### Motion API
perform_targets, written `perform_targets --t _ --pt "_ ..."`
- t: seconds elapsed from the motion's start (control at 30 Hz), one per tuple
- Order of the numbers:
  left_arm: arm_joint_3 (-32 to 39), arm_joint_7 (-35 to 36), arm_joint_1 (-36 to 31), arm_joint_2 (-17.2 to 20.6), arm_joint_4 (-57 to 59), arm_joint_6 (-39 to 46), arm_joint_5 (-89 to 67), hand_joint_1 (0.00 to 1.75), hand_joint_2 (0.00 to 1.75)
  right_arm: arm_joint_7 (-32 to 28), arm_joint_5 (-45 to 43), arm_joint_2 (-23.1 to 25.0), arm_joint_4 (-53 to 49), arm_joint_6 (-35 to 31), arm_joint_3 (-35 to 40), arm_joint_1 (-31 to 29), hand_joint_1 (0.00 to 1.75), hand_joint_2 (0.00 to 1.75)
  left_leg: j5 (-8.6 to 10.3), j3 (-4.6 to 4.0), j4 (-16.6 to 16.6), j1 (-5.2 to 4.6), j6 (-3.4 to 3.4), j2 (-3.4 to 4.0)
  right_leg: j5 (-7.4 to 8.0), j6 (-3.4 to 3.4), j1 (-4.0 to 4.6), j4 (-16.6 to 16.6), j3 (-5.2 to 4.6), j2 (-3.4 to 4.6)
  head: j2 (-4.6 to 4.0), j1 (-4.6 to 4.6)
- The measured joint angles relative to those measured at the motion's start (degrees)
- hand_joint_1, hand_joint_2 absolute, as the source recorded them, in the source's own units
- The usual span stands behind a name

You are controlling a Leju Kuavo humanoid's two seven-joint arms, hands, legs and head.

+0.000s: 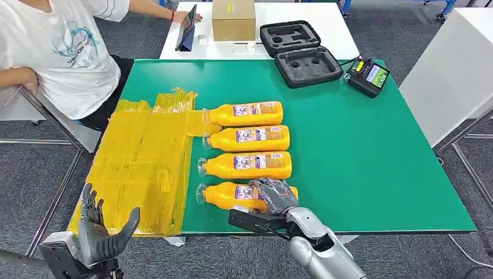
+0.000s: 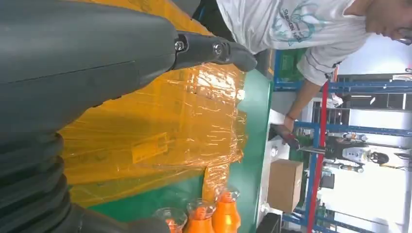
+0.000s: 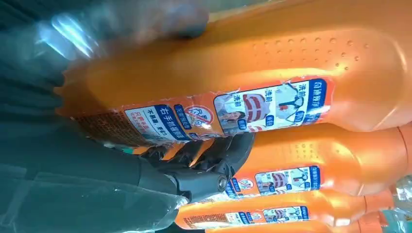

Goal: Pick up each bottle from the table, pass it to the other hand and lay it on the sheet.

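Your nearest bottle [image 1: 224,196] lies on its side at the 6 o'clock end of a row of four, cap toward 9 o'clock, base under the right hand [image 1: 273,195]. That hand is draped over the bottle's base end with the fingers [image 3: 214,155] curled down its far side in the right wrist view; the thumb is blurred there, so you cannot tell whether the grasp is closed or merely resting. The bottle rests on the green table [image 1: 372,157], close to the table's 6 o'clock edge, with only a thin strip of green between it and the drop.

At 12 o'clock from it you have the second bottle [image 1: 247,165], just beside and parallel, then the third bottle [image 1: 250,138] and the fourth bottle [image 1: 244,113], whose cap rests on a flap of the sheet. At 9 o'clock, near the caps, lies the yellow sheet [image 1: 139,157], crinkled, overhanging the table's left edge.

Your left hand [image 1: 99,229] hovers off the table at the sheet's 7 o'clock corner, released, palm sideways and fingers spread, grasping nothing.

At 3 o'clock of the row you have wide bare green. At 12 o'clock sit an open black case [image 1: 299,52] and a controller [image 1: 369,75]. A seated person [image 1: 64,52] is at 10 o'clock, just beside the sheet's far corner.
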Motion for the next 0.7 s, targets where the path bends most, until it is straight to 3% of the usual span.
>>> perform_targets --t 0.23,0.33,0.53,0.7 --pt "0.2 0.2 -0.1 0.0 0.0 -0.4 0.0 0.0 1.75 -0.1 -0.3 -0.3 -0.1 1.0 0.0 0.1 1.75 1.75 -0.05 0.16 0.0 0.0 0.01 0.01 -0.01 0.0 0.0 0.0 0.13 0.0 0.0 0.0" --pt "0.2 0.4 -0.6 0.0 0.2 -0.7 0.2 0.0 1.75 -3.6 -3.7 -0.3 0.0 2.2 0.0 -0.3 1.75 1.75 -0.06 0.22 0.0 0.0 0.01 0.02 -0.01 0.0 0.0 0.0 0.18 0.0 0.0 0.02" --pt "0.0 -0.8 -2.6 0.0 1.9 -0.8 1.9 0.0 1.75 -27.5 -24.6 1.1 -3.7 -0.8 -1.2 2.8 1.75 1.75 0.03 -0.01 0.0 0.02 0.05 0.06 0.01 0.0 0.01 0.0 0.04 0.01 0.0 0.04" --pt "-0.2 -2.2 -3.1 0.0 3.3 0.3 3.1 0.0 1.75 -37.0 -36.4 4.4 -11.7 -10.7 -5.1 4.9 1.75 1.75 0.03 -0.1 0.0 0.02 0.03 0.03 0.0 -0.01 0.03 0.0 -0.07 0.0 0.0 0.0"
